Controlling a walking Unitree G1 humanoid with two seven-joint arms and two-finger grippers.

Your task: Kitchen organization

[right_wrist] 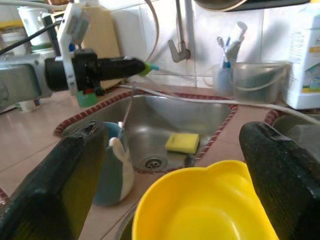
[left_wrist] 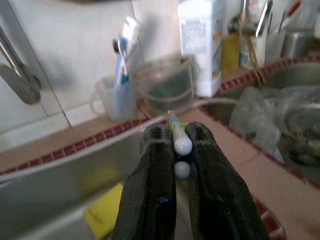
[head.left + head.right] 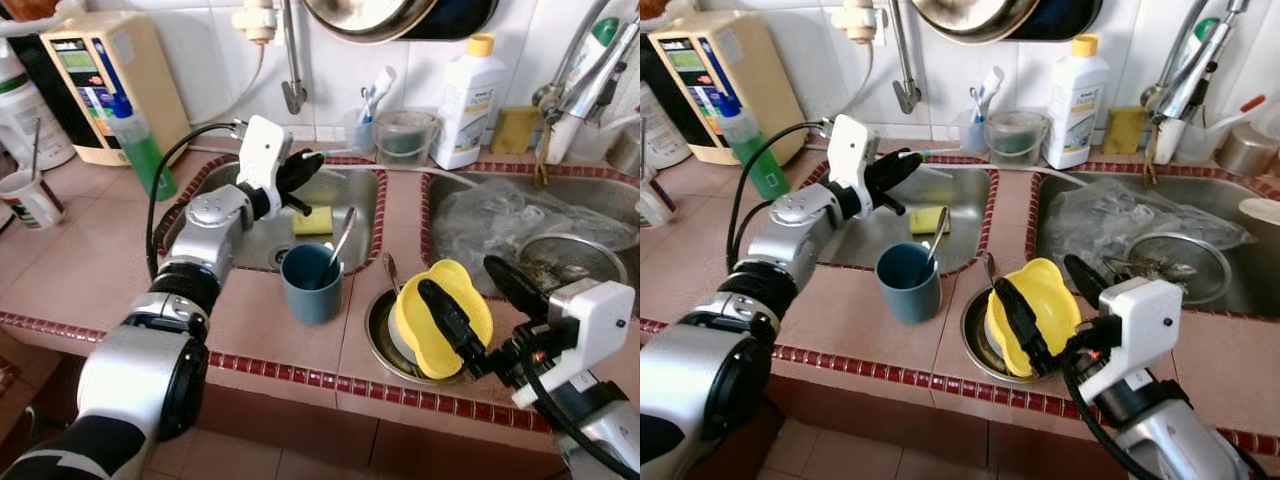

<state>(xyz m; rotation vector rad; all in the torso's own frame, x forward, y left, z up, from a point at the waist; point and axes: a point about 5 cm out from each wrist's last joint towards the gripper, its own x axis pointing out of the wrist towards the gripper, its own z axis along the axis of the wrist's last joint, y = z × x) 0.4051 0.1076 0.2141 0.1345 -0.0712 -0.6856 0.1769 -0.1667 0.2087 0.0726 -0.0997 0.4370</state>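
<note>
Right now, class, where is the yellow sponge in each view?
Left eye: yellow sponge in the sink, behind the blue cup.
Right eye: same spot.
Left wrist: in the sink, beside the left gripper.
Right wrist: near the drain.
Shared landmark: toothbrush cup.

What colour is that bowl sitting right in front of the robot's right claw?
Bright yellow. The bowl shows best in the left eye view, between the open fingers of the right gripper.

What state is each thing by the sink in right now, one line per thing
Left pincer: shut on a toothbrush, over the left sink.
Right pincer: open, fingers either side of the yellow bowl.
Yellow bowl: tilted, resting in a metal dish.
Blue cup: upright, spoon inside.
Yellow sponge: lying in the left sink.
White bottle: upright, capped.
</note>
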